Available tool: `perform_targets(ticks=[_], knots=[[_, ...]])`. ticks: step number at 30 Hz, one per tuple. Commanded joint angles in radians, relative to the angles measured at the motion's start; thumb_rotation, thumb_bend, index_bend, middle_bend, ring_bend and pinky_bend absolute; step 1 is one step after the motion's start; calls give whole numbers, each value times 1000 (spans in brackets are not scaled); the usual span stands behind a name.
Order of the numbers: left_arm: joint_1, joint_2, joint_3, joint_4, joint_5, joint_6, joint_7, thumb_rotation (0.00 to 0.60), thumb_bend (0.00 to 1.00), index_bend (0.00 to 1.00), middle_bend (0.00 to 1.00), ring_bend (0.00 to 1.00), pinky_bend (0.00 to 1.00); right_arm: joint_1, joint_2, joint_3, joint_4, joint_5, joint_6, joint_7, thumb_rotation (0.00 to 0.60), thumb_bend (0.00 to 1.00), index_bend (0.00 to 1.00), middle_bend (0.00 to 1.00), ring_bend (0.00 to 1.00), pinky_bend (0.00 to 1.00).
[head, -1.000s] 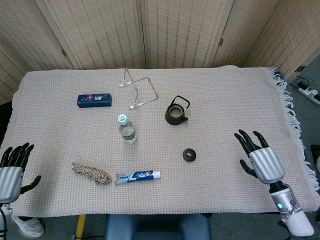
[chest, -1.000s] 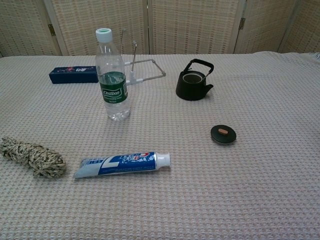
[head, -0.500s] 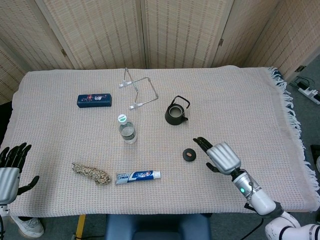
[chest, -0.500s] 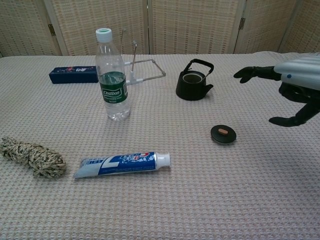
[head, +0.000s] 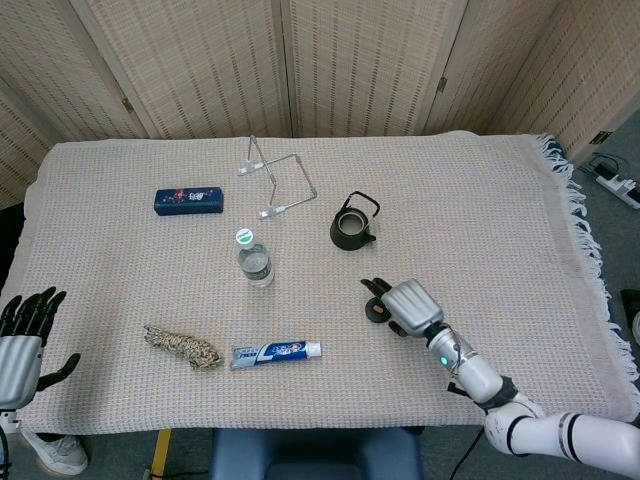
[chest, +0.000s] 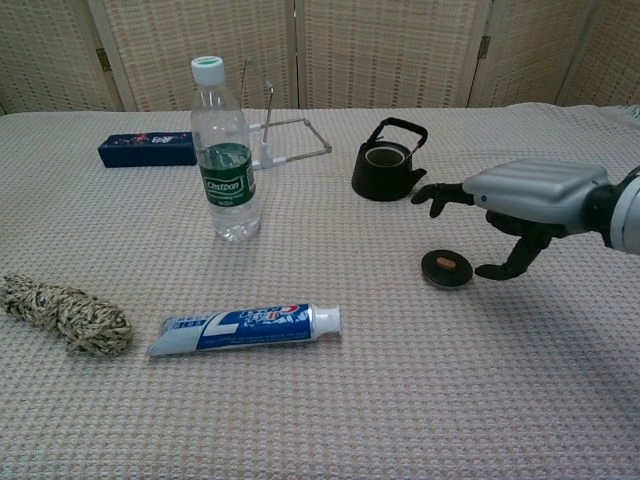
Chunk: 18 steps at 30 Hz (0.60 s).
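Note:
My right hand (head: 408, 304) hovers just right of a small round black lid (head: 375, 313) lying on the cloth. In the chest view the hand (chest: 525, 197) is open, its fingers stretched out above the lid (chest: 447, 269) and its thumb down beside the lid's right edge; whether it touches the lid I cannot tell. It holds nothing. A black teapot (head: 352, 229) without its lid stands just beyond, also in the chest view (chest: 386, 166). My left hand (head: 20, 342) hangs open over the table's front left corner, holding nothing.
A water bottle (chest: 225, 160) stands left of centre. A toothpaste tube (chest: 245, 329) and a rope-like bundle (chest: 65, 315) lie near the front edge. A blue box (head: 188, 200) and a wire stand (head: 278, 185) sit further back. Folding screens close off the far side.
My right hand swept in from the table's right edge to the black lid and lowered over it. The left hand barely moved.

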Motion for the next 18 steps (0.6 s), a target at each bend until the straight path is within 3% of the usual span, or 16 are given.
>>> perform_targets(ticks=[1, 18], knots=[[1, 2, -1, -2, -3, 0, 0, 600, 213, 48, 25, 47, 0, 22, -23, -8, 21, 18, -10, -10, 600, 345, 99, 226, 845, 910], [4, 8, 7, -5, -9, -16, -25, 600, 212, 46, 15, 43, 0, 58, -72, -82, 75, 30, 26, -85, 600, 344, 185, 261, 844, 910]])
